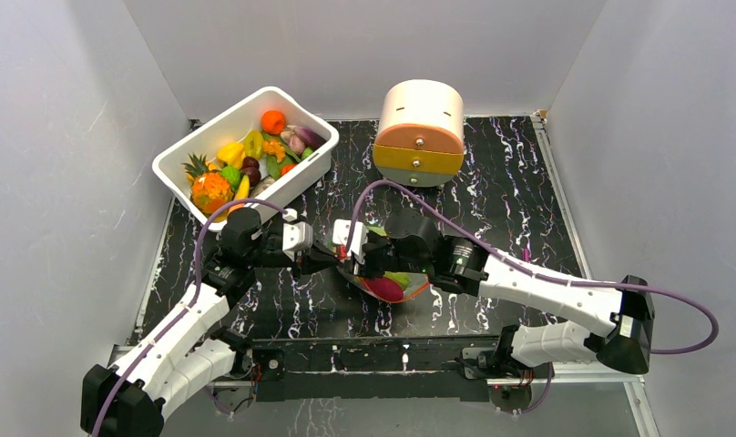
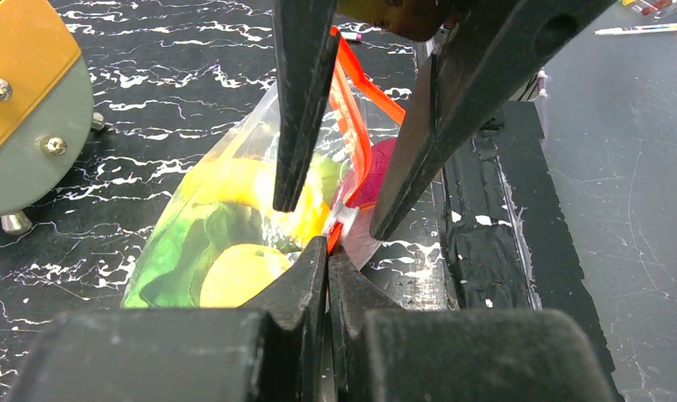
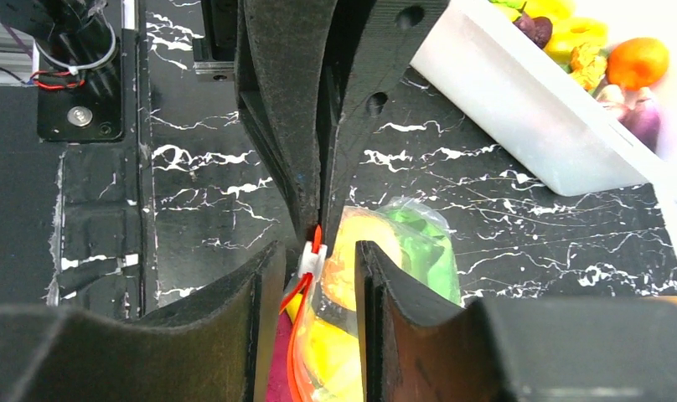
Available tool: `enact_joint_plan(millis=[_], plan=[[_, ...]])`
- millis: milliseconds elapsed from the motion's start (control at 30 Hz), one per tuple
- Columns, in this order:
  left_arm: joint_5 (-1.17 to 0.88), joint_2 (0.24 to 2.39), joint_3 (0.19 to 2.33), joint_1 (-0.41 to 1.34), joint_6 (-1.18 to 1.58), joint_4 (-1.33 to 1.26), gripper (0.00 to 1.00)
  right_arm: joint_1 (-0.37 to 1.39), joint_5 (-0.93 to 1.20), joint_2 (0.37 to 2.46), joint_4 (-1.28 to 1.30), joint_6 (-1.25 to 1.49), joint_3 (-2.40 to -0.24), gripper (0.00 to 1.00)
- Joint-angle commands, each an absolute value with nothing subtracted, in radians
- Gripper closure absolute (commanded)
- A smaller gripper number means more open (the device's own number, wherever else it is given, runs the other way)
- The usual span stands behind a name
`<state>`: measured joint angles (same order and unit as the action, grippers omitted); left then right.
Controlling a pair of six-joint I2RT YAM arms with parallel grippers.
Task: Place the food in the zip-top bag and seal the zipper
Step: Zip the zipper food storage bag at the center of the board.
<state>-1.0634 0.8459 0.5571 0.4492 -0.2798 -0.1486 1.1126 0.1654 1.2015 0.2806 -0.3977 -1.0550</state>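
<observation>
Bag [image 1: 393,288], holding food [image 2: 235,268], is held up over the table, its zipper [image 2: 352,126] end being pinched tight by the left gripper [image 2: 327,251] as an anchor, while the right gripper [image 3: 318,251] is straddling it, jaws apart, likely readying to seal.

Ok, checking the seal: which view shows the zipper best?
Left wrist: the zipper runs up the frame, its near end pinched in the left hand. Right wrist shows a short stretch; top external, barely a sliver.
</observation>
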Motion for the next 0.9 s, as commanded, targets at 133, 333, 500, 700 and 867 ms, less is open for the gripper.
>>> enact_joint_plan(millis=[133,333,500,700,867], plan=[[-1.055,0.83,0.591,0.454,-0.274,-0.184,1.0,1.115,0.174,1.223,0.213,-0.353,-1.086,0.78],[-0.985,0.792,0.569,0.453,-0.188,-0.257,1.0,1.114,0.094,1.197,0.263,-0.329,-1.067,0.94],[-1.001,0.789,0.563,0.452,-0.141,-0.298,1.0,1.104,0.093,1.172,0.309,-0.303,-1.046,1.0],[-1.013,0.786,0.554,0.453,-0.114,-0.325,1.0,1.098,0.074,1.142,0.338,-0.283,-1.037,1.0],[-1.024,0.784,0.551,0.453,-0.102,-0.334,1.0,1.092,0.04,1.124,0.393,-0.28,-1.056,1.0]])
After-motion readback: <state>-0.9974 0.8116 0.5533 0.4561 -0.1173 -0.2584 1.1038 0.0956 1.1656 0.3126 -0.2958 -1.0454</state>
